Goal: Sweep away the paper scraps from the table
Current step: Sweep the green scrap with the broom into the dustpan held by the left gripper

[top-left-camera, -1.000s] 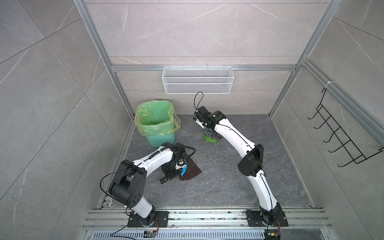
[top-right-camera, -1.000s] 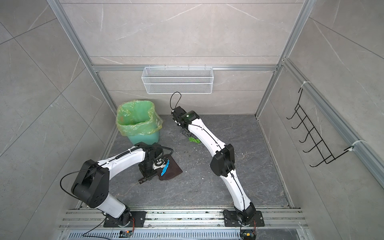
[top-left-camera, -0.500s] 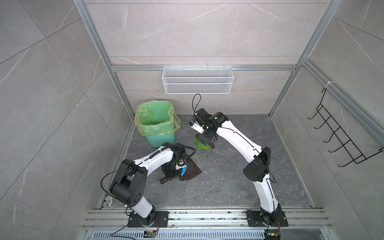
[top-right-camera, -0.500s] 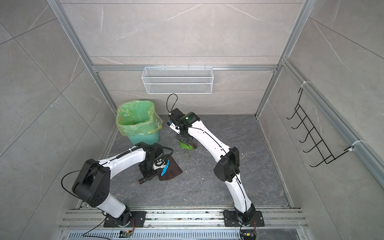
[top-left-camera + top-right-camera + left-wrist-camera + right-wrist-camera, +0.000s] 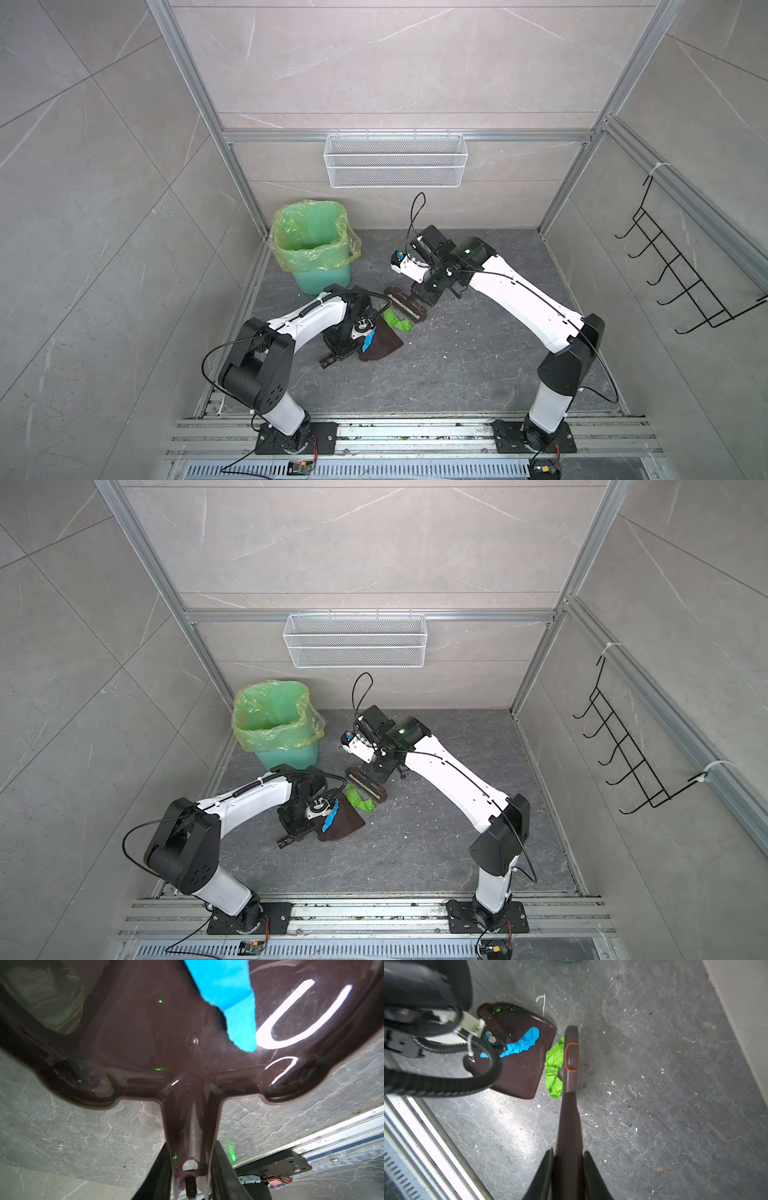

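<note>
1. Two paper scraps (image 5: 397, 323) show, both left of centre on the table (image 5: 457, 374), a dark grey veined surface, in both top views.
2. Green scrap (image 5: 554, 1068): crumpled, lying on the table between the brush head and the open lip of the dustpan. It touches the side of the brush; whether it touches the lip cannot be told.
3. Blue scrap (image 5: 522, 1043): lying inside the dustpan (image 5: 523, 1076), towards its handle end.
4. Left gripper (image 5: 191, 1178): jaws clamped on the dustpan's narrow handle, one finger on each side. The pan's lip appears to rest on the table.
5. Right gripper (image 5: 568, 1178): jaws clamped on the handle of the brush (image 5: 571, 1057), a dark brown hand brush with an orange oval outline on its back. The head is down at the table.
6. Bin (image 5: 311, 249): green-lined, standing at the rear left of the table, behind the dustpan and apart from both tools.
7. White crumbs (image 5: 609, 1093): scattered over the table around the brush.
</note>
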Available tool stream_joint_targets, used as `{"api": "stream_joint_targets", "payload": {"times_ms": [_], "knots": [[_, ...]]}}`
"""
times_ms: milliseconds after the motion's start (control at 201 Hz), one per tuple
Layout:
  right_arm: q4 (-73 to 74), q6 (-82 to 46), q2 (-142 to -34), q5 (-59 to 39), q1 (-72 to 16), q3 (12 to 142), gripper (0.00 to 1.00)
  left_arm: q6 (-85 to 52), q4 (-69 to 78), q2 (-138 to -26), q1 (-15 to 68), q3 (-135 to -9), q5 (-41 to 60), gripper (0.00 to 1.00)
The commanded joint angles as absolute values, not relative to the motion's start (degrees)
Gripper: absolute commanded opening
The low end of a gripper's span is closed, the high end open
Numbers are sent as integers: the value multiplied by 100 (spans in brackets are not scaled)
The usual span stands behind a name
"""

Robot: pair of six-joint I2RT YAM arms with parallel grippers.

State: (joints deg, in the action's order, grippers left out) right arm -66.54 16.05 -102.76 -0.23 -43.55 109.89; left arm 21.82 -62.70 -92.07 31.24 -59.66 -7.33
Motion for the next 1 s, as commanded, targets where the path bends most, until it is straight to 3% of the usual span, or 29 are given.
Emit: {"api": "stream_joint_targets", "payload": {"times_ms": [0, 239, 408, 842, 996], "knots": [[-6073, 1422, -9974, 173, -4394, 10908, 0, 2073, -6434, -9115, 3146, -6057, -729, 0], [-6305, 1200, -10591, 1329, -4393, 11356, 0, 2078, -6363, -8999, 3145, -6000, -670, 0], [-6726, 852, -11059, 627, -4463, 11770, 0, 2056, -6367, -9059, 3142, -6028, -677, 0], [-6074, 315, -10629, -1149, -4504, 11109, 0, 2064, -6266, -8850, 3146, -5942, -571, 0], [-5925, 203, -10561, -1377, -4507, 11057, 0, 2058, -6262, -8920, 3144, -5978, -571, 0]]}}
